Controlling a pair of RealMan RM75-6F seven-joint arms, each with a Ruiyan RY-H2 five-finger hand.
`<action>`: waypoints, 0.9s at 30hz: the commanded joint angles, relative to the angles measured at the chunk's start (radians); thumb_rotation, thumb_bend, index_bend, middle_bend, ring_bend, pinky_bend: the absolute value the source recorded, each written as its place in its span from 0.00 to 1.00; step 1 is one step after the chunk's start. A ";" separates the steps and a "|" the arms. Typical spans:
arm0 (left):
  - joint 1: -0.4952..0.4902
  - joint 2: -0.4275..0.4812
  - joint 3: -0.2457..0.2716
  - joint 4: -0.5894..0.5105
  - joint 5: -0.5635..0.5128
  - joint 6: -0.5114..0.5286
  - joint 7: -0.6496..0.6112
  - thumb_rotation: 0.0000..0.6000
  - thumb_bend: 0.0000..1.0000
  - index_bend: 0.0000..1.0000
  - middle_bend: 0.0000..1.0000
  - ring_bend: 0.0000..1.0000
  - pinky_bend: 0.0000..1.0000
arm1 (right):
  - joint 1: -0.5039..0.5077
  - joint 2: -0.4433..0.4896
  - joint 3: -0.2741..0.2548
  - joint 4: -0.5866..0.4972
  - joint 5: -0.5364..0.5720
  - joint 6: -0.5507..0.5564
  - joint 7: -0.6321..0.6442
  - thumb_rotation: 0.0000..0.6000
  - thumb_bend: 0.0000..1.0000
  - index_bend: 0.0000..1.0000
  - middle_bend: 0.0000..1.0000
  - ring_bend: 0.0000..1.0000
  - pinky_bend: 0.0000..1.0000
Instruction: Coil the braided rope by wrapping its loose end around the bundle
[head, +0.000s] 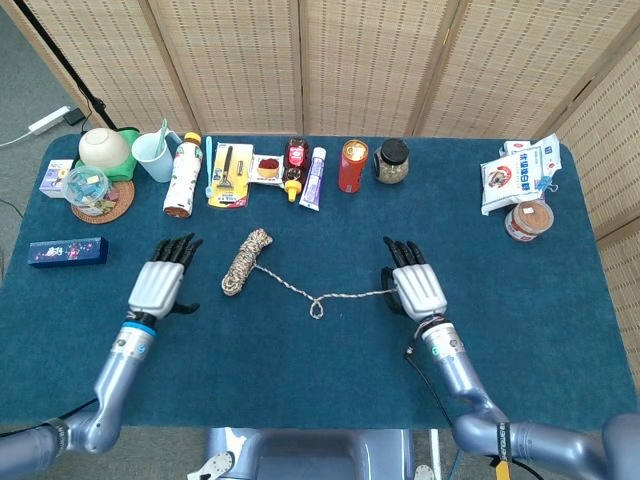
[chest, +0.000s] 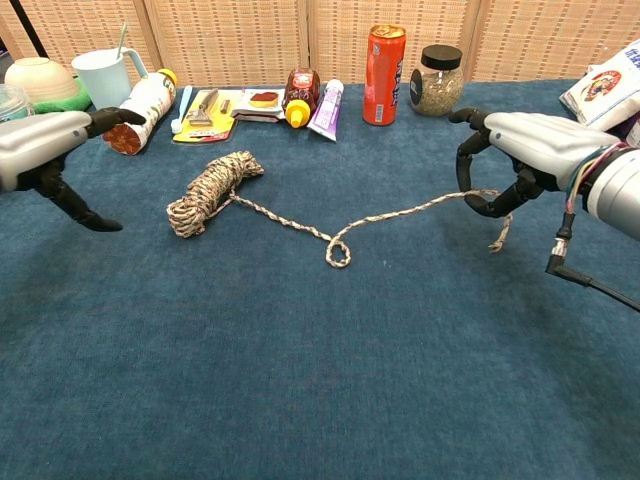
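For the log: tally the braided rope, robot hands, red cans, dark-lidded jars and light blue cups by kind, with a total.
braided rope: 1
Robot hands: 2 (left robot hand, right robot hand)
red can: 1
dark-lidded jar: 1
light blue cup: 1
Total: 6

I see tablecloth (head: 300, 370) deep blue | rope (chest: 205, 190) braided cream with brown, green flecks | can (chest: 384, 74) behind rope red-orange | cup (head: 153, 157) pale blue | both hands silver with black fingers (head: 176, 249)

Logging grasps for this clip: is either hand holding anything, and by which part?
The right hand pinches the braided rope near its loose end; the left hand holds nothing.
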 joint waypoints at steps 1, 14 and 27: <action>-0.057 -0.083 -0.037 0.048 -0.052 -0.026 0.020 1.00 0.00 0.00 0.00 0.00 0.00 | -0.003 0.003 -0.002 0.000 0.000 -0.001 0.002 1.00 0.48 0.64 0.00 0.00 0.00; -0.190 -0.289 -0.098 0.218 -0.217 -0.027 0.179 1.00 0.00 0.00 0.00 0.00 0.00 | -0.015 0.026 0.002 -0.008 0.001 0.000 0.021 1.00 0.48 0.64 0.00 0.00 0.00; -0.257 -0.363 -0.150 0.418 -0.292 -0.063 0.164 1.00 0.00 0.00 0.00 0.00 0.00 | -0.023 0.044 0.008 -0.007 0.003 0.000 0.036 1.00 0.48 0.65 0.00 0.00 0.00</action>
